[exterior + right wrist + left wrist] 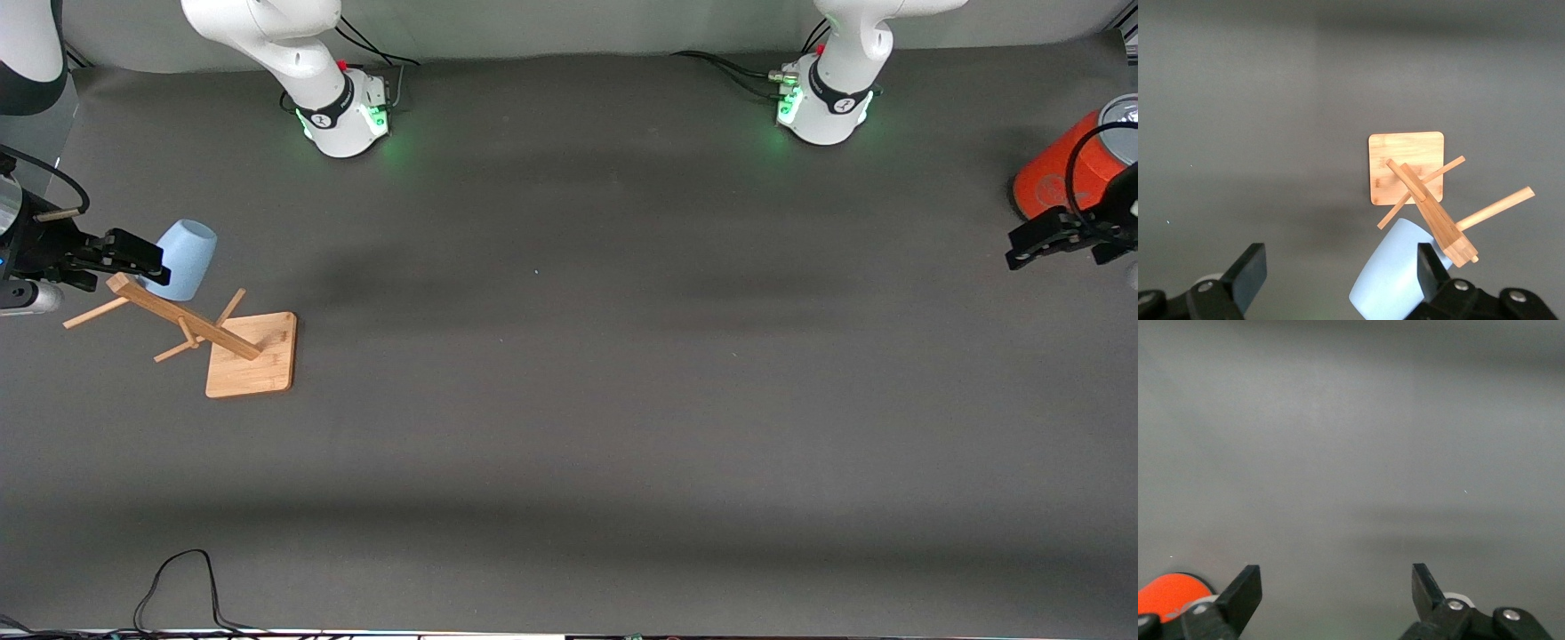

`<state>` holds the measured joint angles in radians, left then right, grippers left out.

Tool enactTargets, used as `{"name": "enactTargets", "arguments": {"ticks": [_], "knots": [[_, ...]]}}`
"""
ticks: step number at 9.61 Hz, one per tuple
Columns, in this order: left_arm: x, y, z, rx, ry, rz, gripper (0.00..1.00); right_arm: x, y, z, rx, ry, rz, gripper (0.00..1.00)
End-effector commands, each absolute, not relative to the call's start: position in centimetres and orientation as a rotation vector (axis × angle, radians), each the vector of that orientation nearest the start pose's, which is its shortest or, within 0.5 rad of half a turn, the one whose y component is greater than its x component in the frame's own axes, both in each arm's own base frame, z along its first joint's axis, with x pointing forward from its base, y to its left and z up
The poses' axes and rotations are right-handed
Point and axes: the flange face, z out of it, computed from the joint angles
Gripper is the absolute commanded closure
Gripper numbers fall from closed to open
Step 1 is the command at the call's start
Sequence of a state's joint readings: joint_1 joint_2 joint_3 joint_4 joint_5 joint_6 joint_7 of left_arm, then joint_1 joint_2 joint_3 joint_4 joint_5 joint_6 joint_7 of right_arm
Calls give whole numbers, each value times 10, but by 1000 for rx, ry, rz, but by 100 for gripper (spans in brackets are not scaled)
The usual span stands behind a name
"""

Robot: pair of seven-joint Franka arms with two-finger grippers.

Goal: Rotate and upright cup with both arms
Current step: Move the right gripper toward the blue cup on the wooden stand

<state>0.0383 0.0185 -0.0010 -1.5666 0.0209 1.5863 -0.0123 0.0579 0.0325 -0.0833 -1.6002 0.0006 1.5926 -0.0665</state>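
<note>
The cup [183,259] is hanging on a peg of the wooden rack [227,342] at the right arm's end of the tabletop [569,400], its closed bottom facing up and its inside hidden. The right gripper [133,258] is hovering beside it with its 2 fingers [1250,272] spread apart, 1 finger just beside the cup's wall. The left gripper [1036,244] is waiting with fingers [1245,592] apart next to the orange container [1067,169], whose grey top is closed.
</note>
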Motion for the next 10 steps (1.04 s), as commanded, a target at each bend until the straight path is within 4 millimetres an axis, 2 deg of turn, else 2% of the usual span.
{"name": "enactTargets", "arguments": {"ticks": [1,4,7,8,9,10], "knots": [[560,27,622,-3124,129,71,0,561,-14,597,-3136,-79,38,0],[568,29,630,-3137,115,34,0,562,-14,595,-3136,-79,43,0],[571,30,635,-3122,124,-2,0,555,-26,602,-3136,-43,45,0],[592,31,624,-3125,119,11,0,543,-34,609,-3132,-24,59,0],[617,33,616,-3124,116,24,0,531,-58,613,-3124,44,85,0],[631,34,609,-3124,115,43,0,511,-85,614,-3107,101,96,0]]}}
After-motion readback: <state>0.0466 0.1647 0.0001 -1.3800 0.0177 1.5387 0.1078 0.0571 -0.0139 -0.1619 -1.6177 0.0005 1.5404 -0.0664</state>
